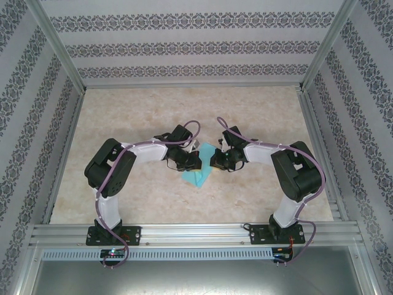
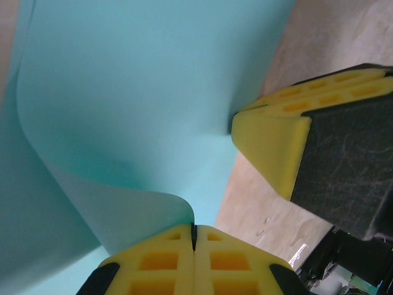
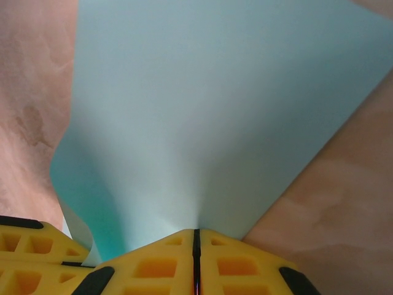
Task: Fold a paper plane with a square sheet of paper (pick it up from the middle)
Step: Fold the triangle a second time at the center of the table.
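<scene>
The square sheet of paper (image 1: 198,178) is turquoise and hangs between my two grippers just above the table's middle, with a corner pointing toward the near edge. My left gripper (image 1: 194,162) is shut on one edge of the sheet (image 2: 135,92), which curls into a bend right at the closed yellow pads (image 2: 159,261). My right gripper (image 1: 214,161) is shut on the opposite edge, and the sheet (image 3: 209,110) fans out flat from its pads (image 3: 233,267). The two grippers sit close together, each one's yellow fingers (image 2: 276,147) showing in the other's wrist view.
The marbled beige tabletop (image 1: 141,117) stretches round the arms. Patterned walls (image 1: 184,46) and aluminium rails (image 1: 190,232) bound it at the back, the sides and the near edge.
</scene>
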